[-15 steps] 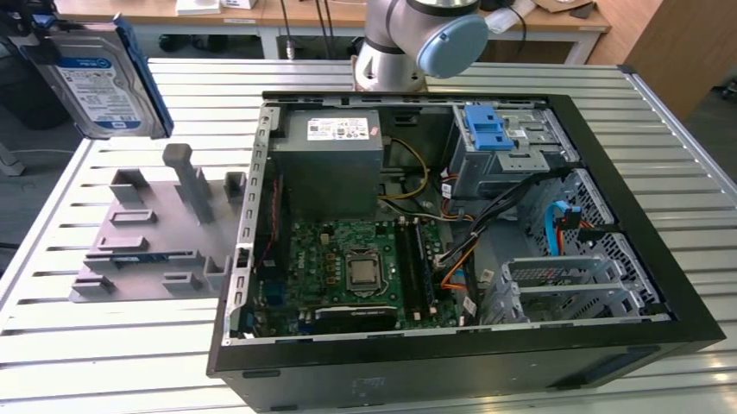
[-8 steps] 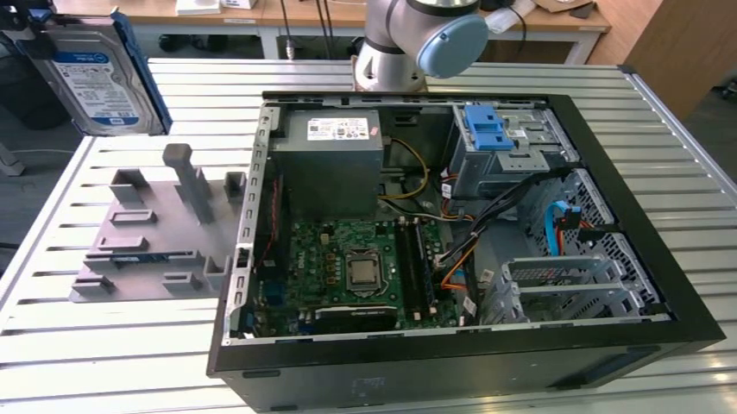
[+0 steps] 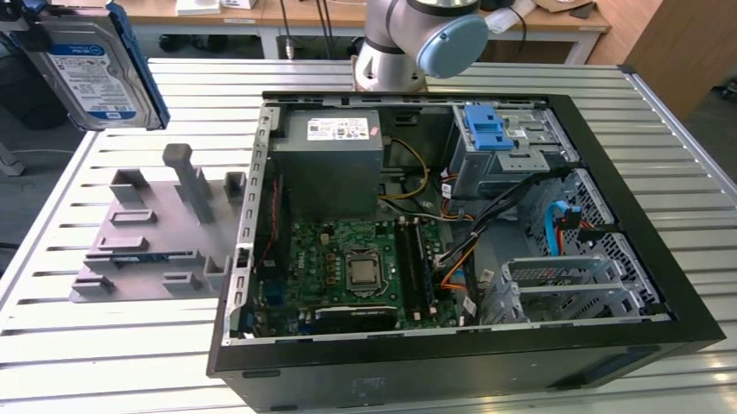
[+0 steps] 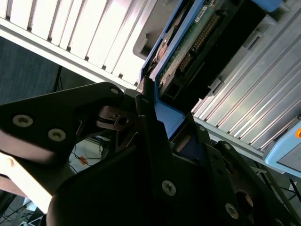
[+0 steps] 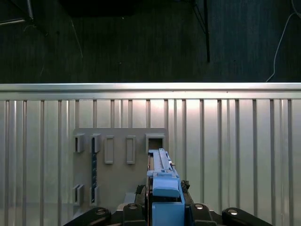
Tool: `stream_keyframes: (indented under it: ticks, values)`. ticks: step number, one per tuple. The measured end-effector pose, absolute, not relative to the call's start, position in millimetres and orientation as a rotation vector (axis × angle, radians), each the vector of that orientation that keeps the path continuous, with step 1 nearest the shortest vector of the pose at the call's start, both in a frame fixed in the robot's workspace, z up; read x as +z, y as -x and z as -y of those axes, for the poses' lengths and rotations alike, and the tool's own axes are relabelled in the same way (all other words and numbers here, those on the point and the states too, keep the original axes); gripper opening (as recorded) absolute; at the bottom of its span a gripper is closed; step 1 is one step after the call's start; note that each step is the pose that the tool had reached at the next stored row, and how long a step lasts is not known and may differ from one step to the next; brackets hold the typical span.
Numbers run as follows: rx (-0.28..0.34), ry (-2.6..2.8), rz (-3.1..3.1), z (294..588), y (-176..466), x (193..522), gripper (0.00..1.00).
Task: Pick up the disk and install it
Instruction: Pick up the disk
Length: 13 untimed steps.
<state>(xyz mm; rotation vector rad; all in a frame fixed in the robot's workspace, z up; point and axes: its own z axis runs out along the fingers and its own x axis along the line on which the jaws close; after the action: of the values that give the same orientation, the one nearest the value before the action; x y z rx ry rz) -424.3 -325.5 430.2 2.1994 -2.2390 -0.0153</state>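
The disk [image 3: 98,65], a silver hard drive with a blue-and-white label in a blue carrier bracket, hangs in the air at the exterior view's upper left, above the slatted table. In the first wrist view the disk [image 5: 163,188] stands edge-on between the fingers of my gripper [image 5: 164,209], over the grey fixture [image 5: 120,165]. The second wrist view shows my gripper [image 4: 157,122] shut on the blue bracket, with the green circuit-board side of the disk [image 4: 188,47] running away from it.
The open black computer case [image 3: 645,224] lies on the table, with a grey power-supply box [image 3: 334,151], the motherboard [image 3: 357,267] and a metal drive cage with a light-blue latch [image 3: 489,129]. The grey fixture [image 3: 155,228] sits beside it. The arm's base [image 3: 403,43] stands behind.
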Motion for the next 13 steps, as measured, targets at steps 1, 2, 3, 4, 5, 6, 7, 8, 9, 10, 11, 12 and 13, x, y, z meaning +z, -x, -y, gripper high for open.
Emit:
stream_keyframes:
  ticks: [1,2,3,4,5,6,7,8,9,10,11,12,13]
  values:
    - [-0.015,-2.199,2.239,325.5,424.3,431.6,0.36]
    - [-0.015,-2.199,2.239,325.5,424.3,433.1,0.36]
    - [-0.015,-2.199,2.239,325.5,424.3,434.7,0.36]
    - [-0.015,-2.199,2.239,325.5,424.3,436.3,0.36]
    - [-0.015,-2.199,2.239,325.5,424.3,437.8,0.36]
    - [-0.015,-2.199,2.239,325.5,424.4,439.3,0.36]
    - [-0.015,-2.199,2.239,325.5,424.3,441.0,0.36]
    - [-0.015,-2.199,2.239,325.5,424.3,442.6,0.36]
    - [-0.015,-2.199,2.239,325.5,424.3,444.4,0.36]
    - [-0.015,-2.199,2.239,325.5,424.3,446.4,0.36]
    - [-0.015,-2.200,2.239,325.5,424.4,448.1,0.36]
    - [-0.015,-2.199,2.239,325.5,424.3,450.1,0.36]
    - [-0.015,-2.199,2.239,325.5,424.3,451.8,0.36]
